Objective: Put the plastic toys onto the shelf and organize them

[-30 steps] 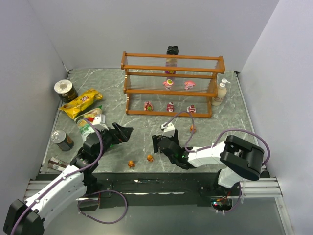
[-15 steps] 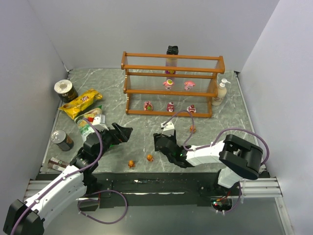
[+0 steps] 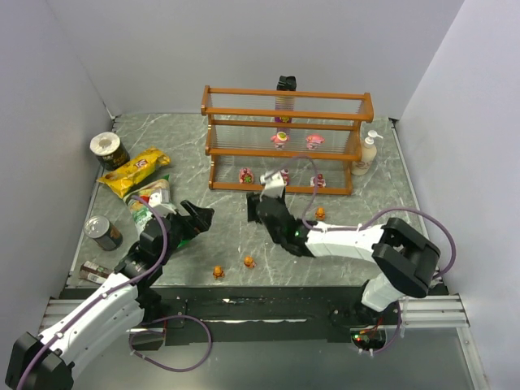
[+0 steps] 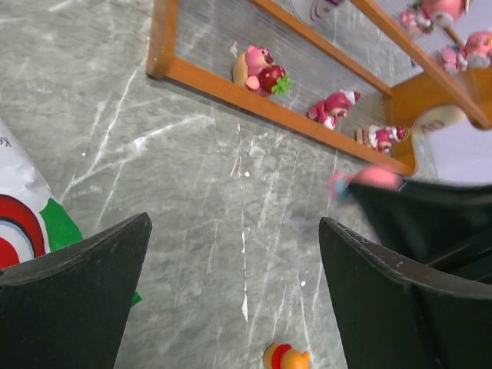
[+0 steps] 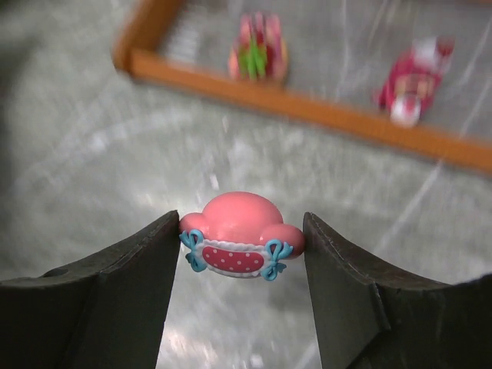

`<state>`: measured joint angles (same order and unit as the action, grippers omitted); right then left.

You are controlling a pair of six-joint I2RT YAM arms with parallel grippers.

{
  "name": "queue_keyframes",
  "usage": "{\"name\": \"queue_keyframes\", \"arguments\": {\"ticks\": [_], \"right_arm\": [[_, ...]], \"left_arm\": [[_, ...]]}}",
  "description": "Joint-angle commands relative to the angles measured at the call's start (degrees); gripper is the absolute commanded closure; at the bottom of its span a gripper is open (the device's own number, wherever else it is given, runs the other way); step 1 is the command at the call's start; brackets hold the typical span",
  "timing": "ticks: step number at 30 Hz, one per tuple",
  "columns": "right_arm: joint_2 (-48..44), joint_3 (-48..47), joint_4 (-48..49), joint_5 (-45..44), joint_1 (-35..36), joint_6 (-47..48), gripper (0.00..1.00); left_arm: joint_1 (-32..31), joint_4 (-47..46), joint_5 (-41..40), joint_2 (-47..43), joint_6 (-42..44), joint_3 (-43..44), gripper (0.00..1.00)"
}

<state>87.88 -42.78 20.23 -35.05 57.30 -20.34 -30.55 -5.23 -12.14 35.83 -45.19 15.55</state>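
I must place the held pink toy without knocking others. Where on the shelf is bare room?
Middle tier: bare left of its two toys. Top tier: bare at both ends. Bottom tier: crowded, three toys in a row, small gaps only. The pink toy sits in the right tool.

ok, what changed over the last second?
The right gripper, pinching a pink toy, swung from the near-middle of the table back toward the shelf. The left gripper stayed open, roughly in place; the orange toys on the table didn't move.

Toys (image 3: 279, 140) on shelf (image 3: 244, 151) tiers, chip bag (image 3: 135, 171) left of shelf
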Motion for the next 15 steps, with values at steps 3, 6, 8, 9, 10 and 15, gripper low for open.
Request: {"name": "queue_keyframes", "arguments": {"ticks": [3,6,8,9,10,15], "right_arm": [[0.97,-15.37,1.92,4.19,-4.82,6.97,0.61],[4.56,-22.83,-0.01,5.34,-6.58,8.73,0.61],[6.95,-26.98,-2.11,6.30,-7.81,9.79,0.61],[9.57,-31.09,-2.91,6.57,-8.25,10.23,0.61],[10.90,-33.22,-3.70,6.92,-8.43,10.93,0.61],[17.94,-43.15,-5.90,7.45,-10.01,12.43,0.61]], "left_arm": [[0.22,1.54,-2.36,-0.50,-2.71,2.47,0.04],[0.22,2.07,-2.01,-0.42,-2.80,2.73,0.04],[0.22,2.07,-1.57,-0.33,-3.06,2.82,0.04],[0.14,1.90,-1.31,-0.15,-3.15,2.73,0.04],[0.22,1.55,-0.78,-0.15,-3.15,2.73,0.04],[0.22,1.28,-0.34,0.73,-3.15,2.91,0.04]]}}
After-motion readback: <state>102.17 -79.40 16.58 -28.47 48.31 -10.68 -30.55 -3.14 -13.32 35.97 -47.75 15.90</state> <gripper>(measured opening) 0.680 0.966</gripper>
